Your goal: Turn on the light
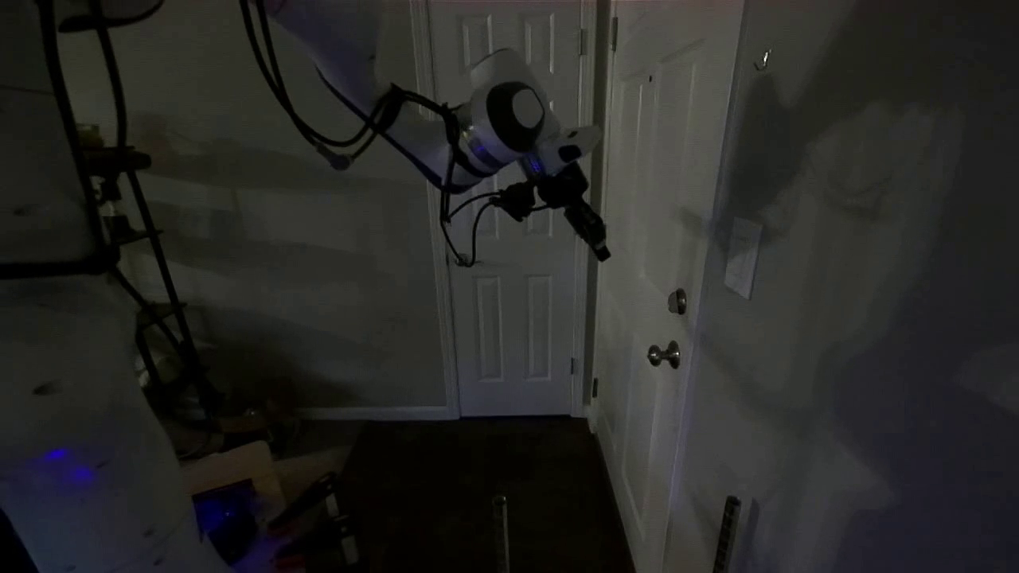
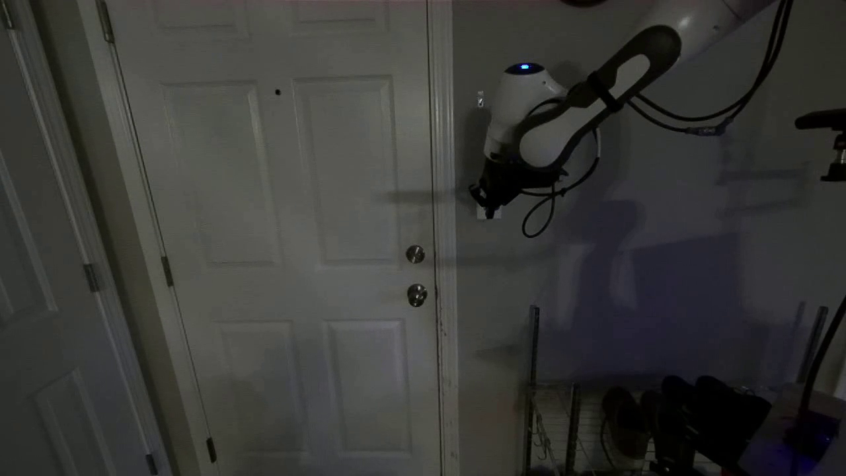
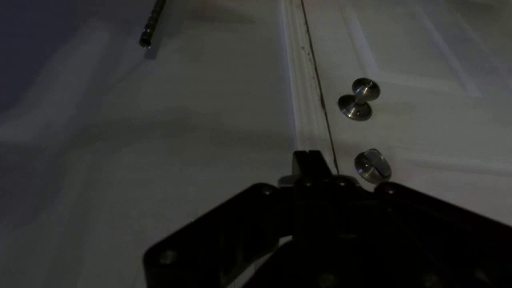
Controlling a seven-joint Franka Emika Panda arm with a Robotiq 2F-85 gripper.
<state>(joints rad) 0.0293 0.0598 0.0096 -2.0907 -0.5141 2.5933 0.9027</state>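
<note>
On the wall [image 1: 868, 183] beside the door [image 1: 657, 199], the switch [image 1: 743, 257] stands upright, higher than the deadbolt [image 1: 677, 302] and knob [image 1: 665, 355]. The gripper [image 3: 307, 155] is clenched, its fingertips [image 3: 301, 162] together, and hangs tilted downward, apart from the switch; in an exterior view it partly hides the switch [image 2: 498, 213]. Higher on the wall is a hook [image 1: 763, 60].

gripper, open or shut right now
Shut: in the wrist view, the gripper has its two fingertips together side by side, with no space showing between them.
</note>
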